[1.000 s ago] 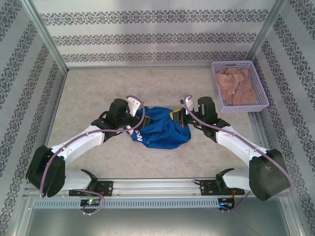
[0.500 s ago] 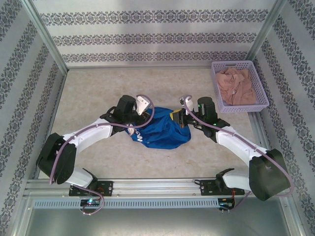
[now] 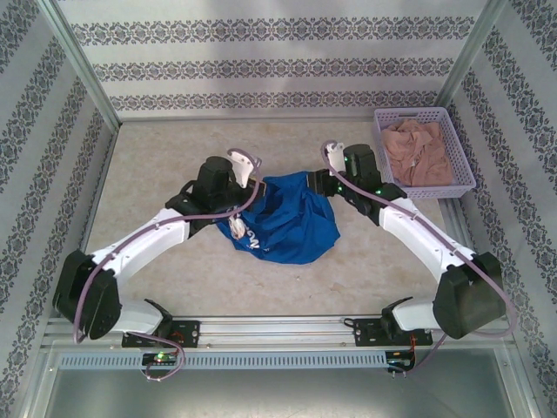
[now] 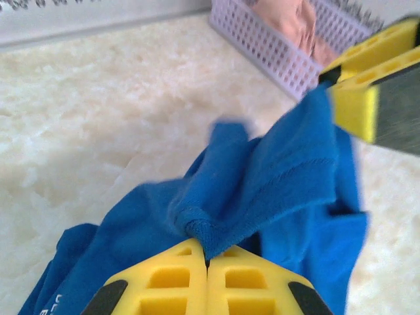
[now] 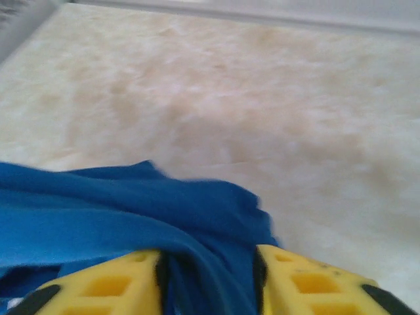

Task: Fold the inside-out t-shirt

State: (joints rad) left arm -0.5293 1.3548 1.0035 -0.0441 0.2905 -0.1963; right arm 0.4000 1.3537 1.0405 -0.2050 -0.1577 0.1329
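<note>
The inside-out t-shirt (image 3: pixel 291 226) is a royal-blue heap at the middle of the table, with white print showing at its left edge. My left gripper (image 3: pixel 247 193) is at the shirt's upper left. In the left wrist view this left gripper (image 4: pixel 208 261) is shut on a hemmed fold of the t-shirt (image 4: pixel 262 190). My right gripper (image 3: pixel 324 184) is at the shirt's upper right corner. In the right wrist view this right gripper (image 5: pixel 207 283) has its jaws apart, and a band of the t-shirt (image 5: pixel 131 216) runs loosely between them.
A lilac basket (image 3: pixel 381 139) holding a pinkish-beige garment (image 3: pixel 422 152) stands at the back right, close behind my right arm. The basket (image 4: pixel 275 49) is also in the left wrist view. Patterned walls close off the back and both sides of the beige table (image 3: pixel 174 148).
My left gripper has shut on a fold of the shirt. My right gripper has moved toward the back and its jaws have parted. The shirt is drawn up higher between them.
</note>
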